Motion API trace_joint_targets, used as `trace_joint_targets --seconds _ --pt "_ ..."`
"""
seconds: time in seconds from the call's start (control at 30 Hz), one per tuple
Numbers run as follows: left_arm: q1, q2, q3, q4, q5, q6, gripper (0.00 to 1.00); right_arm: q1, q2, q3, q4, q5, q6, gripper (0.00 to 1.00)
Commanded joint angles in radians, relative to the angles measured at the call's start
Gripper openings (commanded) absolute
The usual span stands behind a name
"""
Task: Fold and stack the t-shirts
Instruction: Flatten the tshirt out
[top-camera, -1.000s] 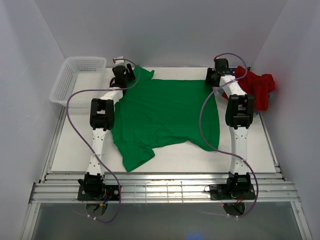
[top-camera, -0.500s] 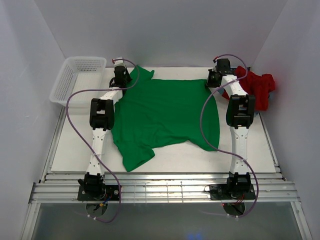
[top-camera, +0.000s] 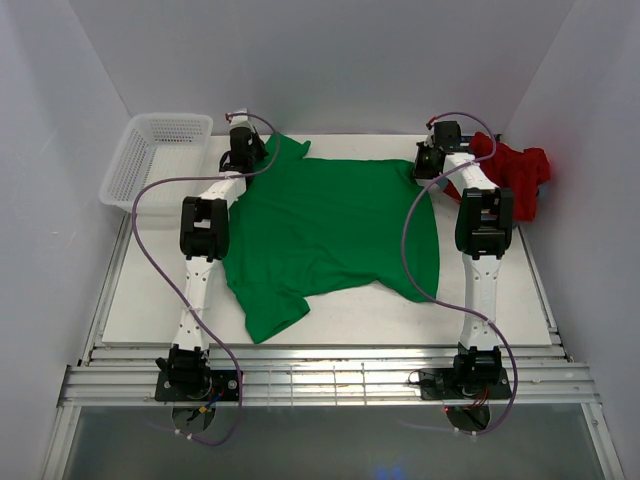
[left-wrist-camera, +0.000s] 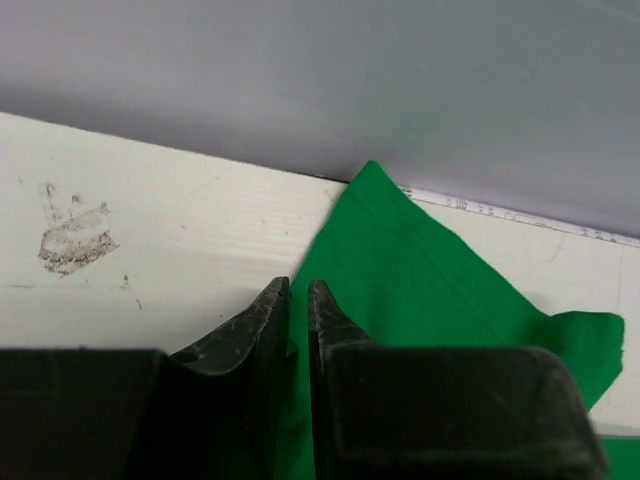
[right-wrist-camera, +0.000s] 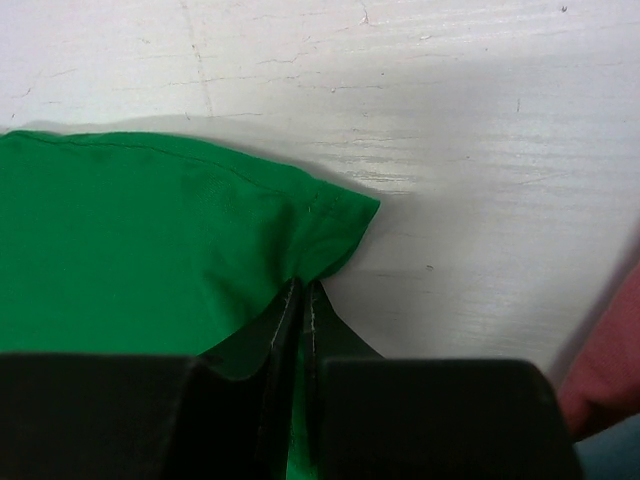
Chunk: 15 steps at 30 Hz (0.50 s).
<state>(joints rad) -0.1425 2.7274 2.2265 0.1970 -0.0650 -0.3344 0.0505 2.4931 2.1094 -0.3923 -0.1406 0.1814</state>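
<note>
A bright green t-shirt (top-camera: 330, 235) lies spread flat over the middle of the white table (top-camera: 150, 310). My left gripper (top-camera: 252, 160) is at its far-left part, beside the sleeve, and its jaws are shut on the green cloth (left-wrist-camera: 400, 270). My right gripper (top-camera: 424, 165) is at the shirt's far-right corner, jaws pinched shut on the bunched green cloth (right-wrist-camera: 320, 225). A red t-shirt (top-camera: 515, 175) lies crumpled at the far right, just beyond the right arm; a strip of it (right-wrist-camera: 605, 370) shows at the right wrist view's edge.
A white mesh basket (top-camera: 155, 155) stands at the far left corner of the table. White walls close in the table on the left, back and right. Purple cables loop from both arms over the shirt's sides.
Both grippers have closed on the green shirt's far part, the left beside the sleeve, the right on the far-right corner. The right gripper has shifted slightly toward the front; the shirt has barely moved.
</note>
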Motion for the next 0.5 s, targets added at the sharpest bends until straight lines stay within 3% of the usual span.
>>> trace_joint_targets --seconds 0.0,0.37,0.47 --pt "-0.006 -0.101 0.026 0.038 0.011 -0.006 0.24 0.009 -0.06 -0.034 -0.046 0.003 0.003 0.08" --pt "-0.006 -0.221 -0.194 0.145 -0.009 0.055 0.24 0.032 -0.138 -0.114 -0.042 -0.004 -0.031 0.08" --pt "-0.003 -0.178 -0.166 0.144 0.004 0.017 0.41 0.037 -0.142 -0.124 -0.046 -0.011 -0.033 0.11"
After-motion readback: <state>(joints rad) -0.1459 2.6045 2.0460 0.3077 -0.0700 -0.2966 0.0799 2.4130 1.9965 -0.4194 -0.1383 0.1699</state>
